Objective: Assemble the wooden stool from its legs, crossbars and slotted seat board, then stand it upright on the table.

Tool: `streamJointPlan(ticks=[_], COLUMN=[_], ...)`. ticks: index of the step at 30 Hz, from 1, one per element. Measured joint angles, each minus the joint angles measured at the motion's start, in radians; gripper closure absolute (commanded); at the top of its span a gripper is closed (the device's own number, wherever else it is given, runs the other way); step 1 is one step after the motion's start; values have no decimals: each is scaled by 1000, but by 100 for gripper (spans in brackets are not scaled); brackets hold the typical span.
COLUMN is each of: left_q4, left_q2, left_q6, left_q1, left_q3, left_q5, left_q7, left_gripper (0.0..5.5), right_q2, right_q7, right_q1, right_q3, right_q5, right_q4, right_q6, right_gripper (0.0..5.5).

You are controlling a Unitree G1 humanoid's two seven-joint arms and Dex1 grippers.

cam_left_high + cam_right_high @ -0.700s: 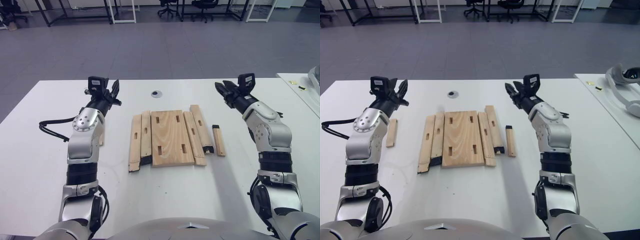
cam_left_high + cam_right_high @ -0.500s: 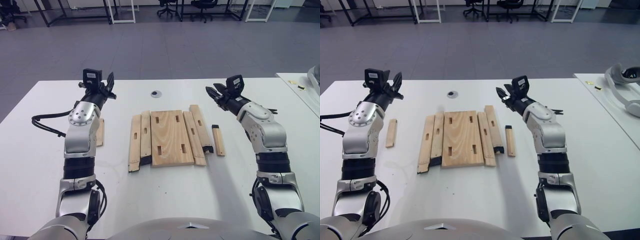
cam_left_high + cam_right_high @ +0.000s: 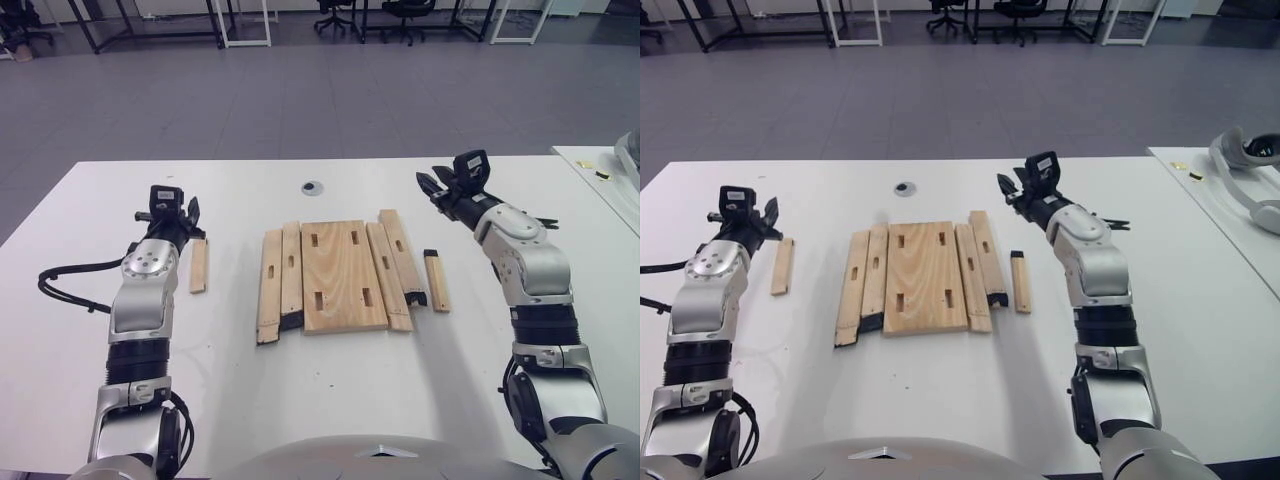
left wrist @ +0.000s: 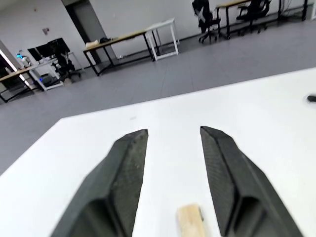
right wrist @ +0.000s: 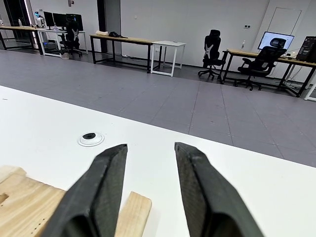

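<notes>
Jaws spread on left gripper (image 4: 173, 132) and right gripper (image 5: 149, 145), a skewed pinch could skid the loose crossbar (image 3: 198, 266) at the seat board's (image 3: 344, 276) nine o'clock.

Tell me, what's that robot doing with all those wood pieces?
A robot is getting ready to build a stool. The seat board lies flat in the middle of the white table, with long sticks on both sides. Nothing is joined yet. The left gripper is open by a short stick, and the right gripper is open beyond the sticks on the right. Both hold nothing.
</notes>
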Motion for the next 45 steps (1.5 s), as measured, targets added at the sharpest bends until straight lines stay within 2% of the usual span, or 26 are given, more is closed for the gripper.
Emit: streamJointPlan(ticks=[2, 5, 25, 31, 32, 41, 45], left_q4=[53, 100, 146, 190, 200, 309, 246], left_q2=[0, -6, -36, -13, -3, 82, 27], left_q6=[4, 8, 45, 34, 20, -147, -363], left_q1=[22, 59, 120, 118, 120, 132, 111], left_q3=[3, 10, 1, -7, -10, -57, -90], left_q5=[1, -10, -69, -72, -71, -61, -72], left_q7=[7, 2, -48, -95, -105, -182, -237], left_gripper=[356, 312, 312, 401, 417, 419, 420], right_q2=[2, 2, 2, 7, 7, 12, 117], right_q7=[-2, -4, -24, -44, -45, -51, -43], right_q1=[0, 0, 23, 25, 29, 31, 6], right_q3=[0, -1, -2, -13, -13, -20, -123], right_q5=[0, -1, -2, -2, -2, 4, 221], right_q4=[0, 0, 0, -3, -6, -9, -45], right_q6=[0, 0, 1, 0, 0, 0, 112], right_gripper=[372, 372, 372, 372, 372, 372, 372])
